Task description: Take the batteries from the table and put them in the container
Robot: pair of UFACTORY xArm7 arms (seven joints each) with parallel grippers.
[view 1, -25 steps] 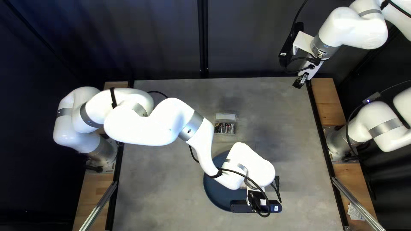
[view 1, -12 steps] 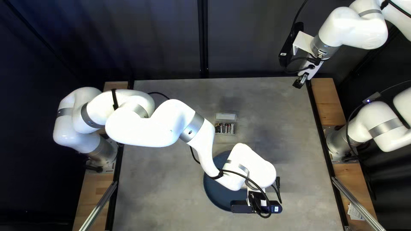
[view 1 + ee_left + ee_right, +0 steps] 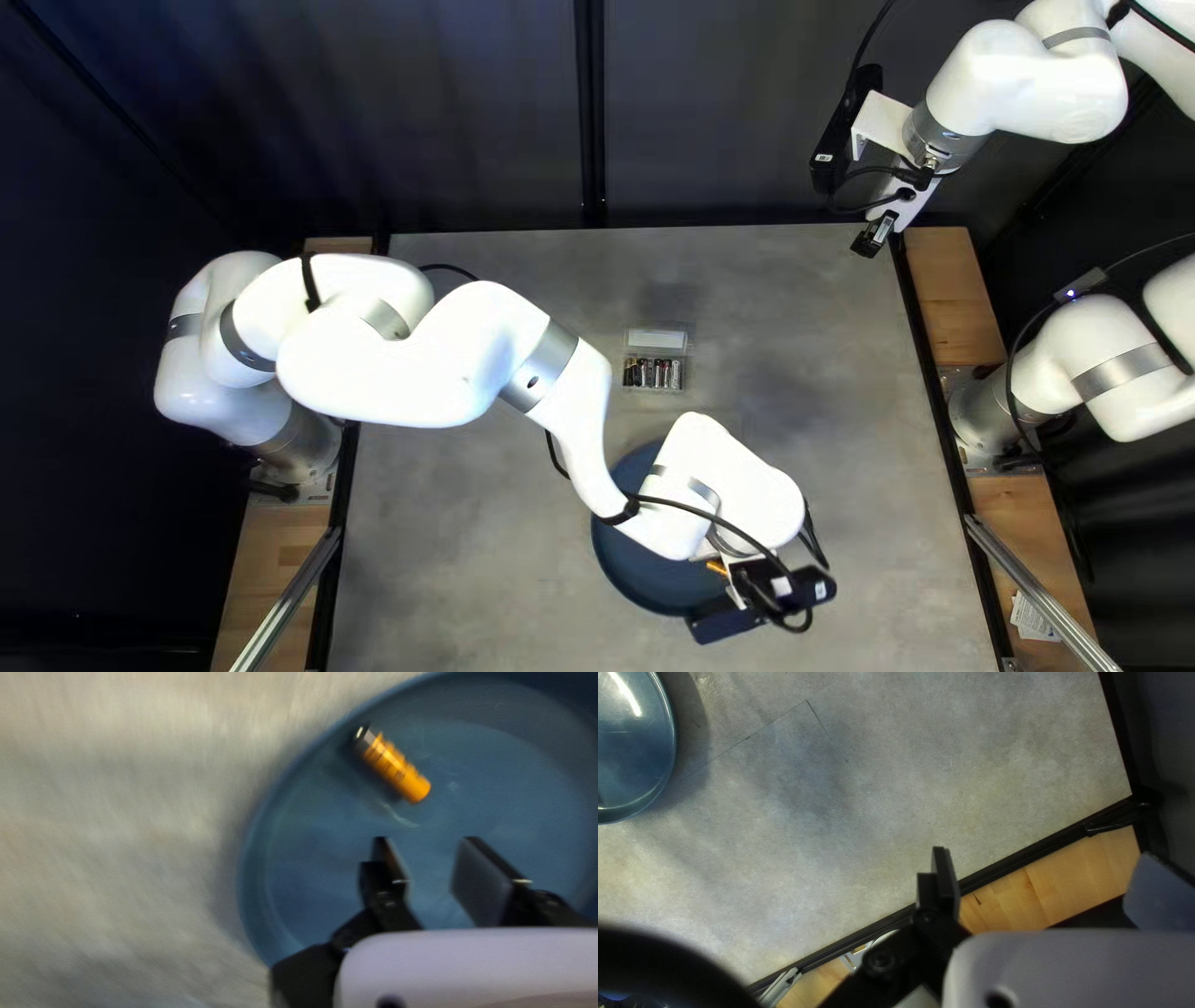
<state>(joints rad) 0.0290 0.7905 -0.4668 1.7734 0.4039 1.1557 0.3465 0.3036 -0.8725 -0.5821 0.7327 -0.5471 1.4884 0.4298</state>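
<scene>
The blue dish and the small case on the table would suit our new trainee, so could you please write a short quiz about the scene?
1. Multiple choice: where is the orange battery?
a) held by the left gripper
b) in the blue dish
c) inside the small case
2. True or false: the left gripper has its fingers apart, with nothing between them.
3. Fill in the blank: in the top left view, the small case holds several ____.

Key: 1 b; 2 true; 3 batteries.
</scene>
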